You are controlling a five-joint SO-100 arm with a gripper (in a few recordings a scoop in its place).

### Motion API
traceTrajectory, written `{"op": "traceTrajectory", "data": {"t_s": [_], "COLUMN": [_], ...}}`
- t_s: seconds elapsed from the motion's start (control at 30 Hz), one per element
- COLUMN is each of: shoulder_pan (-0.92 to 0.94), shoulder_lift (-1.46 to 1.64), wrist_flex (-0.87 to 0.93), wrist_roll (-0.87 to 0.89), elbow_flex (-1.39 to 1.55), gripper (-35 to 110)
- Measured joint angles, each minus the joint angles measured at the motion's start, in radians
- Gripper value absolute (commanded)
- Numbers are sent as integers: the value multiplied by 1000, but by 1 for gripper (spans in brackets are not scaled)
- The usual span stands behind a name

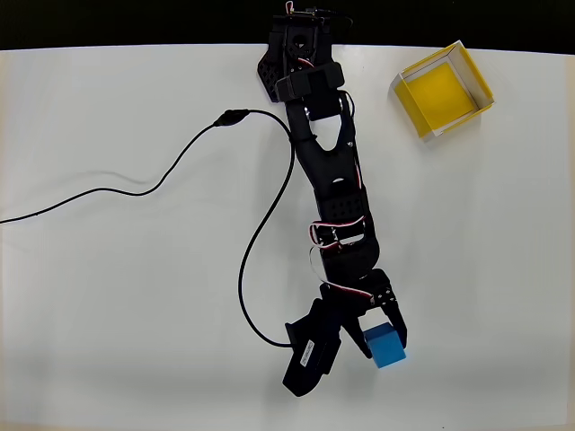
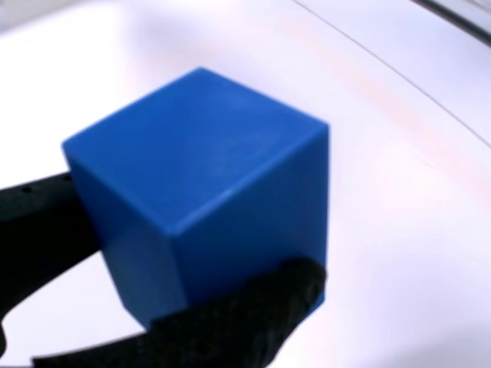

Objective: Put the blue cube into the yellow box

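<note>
**Blue cube held in the gripper at the lower centre of the table**

From the overhead view I see my black arm (image 1: 328, 180) stretching from its base at the top centre of the frame down toward the lower centre. At its end the gripper (image 1: 382, 341) is closed around the blue cube (image 1: 388, 347), which sits just right of the lower middle of the frame. One black finger runs along the cube's right side, and the other meets it on the left.

The wrist view confirms the hold. The blue cube (image 2: 203, 192) takes up most of the middle of that frame, turned so one corner edge faces the camera. A black finger (image 2: 38, 222) presses against its left face, and the other black finger (image 2: 238, 322) crosses beneath its lower right face. Behind it I see the white table (image 2: 399, 230). I cannot tell from either picture whether the cube is resting on the table or lifted off it.

The yellow box (image 1: 442, 90) lies in the upper right of the overhead frame, near the table's far edge, open side up and rotated at an angle. It is well apart from the cube.

A black cable (image 1: 180, 162) trails from the left edge across the white table (image 1: 117, 314) and loops down to the gripper's side nearer that edge.
</note>
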Motion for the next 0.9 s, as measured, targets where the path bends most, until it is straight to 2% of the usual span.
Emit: {"op": "traceTrajectory", "data": {"t_s": [0.4,0.7,0.9], "shoulder_pan": [-262,-502,-647], "shoulder_lift": [430,583,632], "wrist_flex": [414,741,876], "wrist_roll": [262,520,624], "elbow_flex": [166,189,206], "gripper": [15,15,15]}}
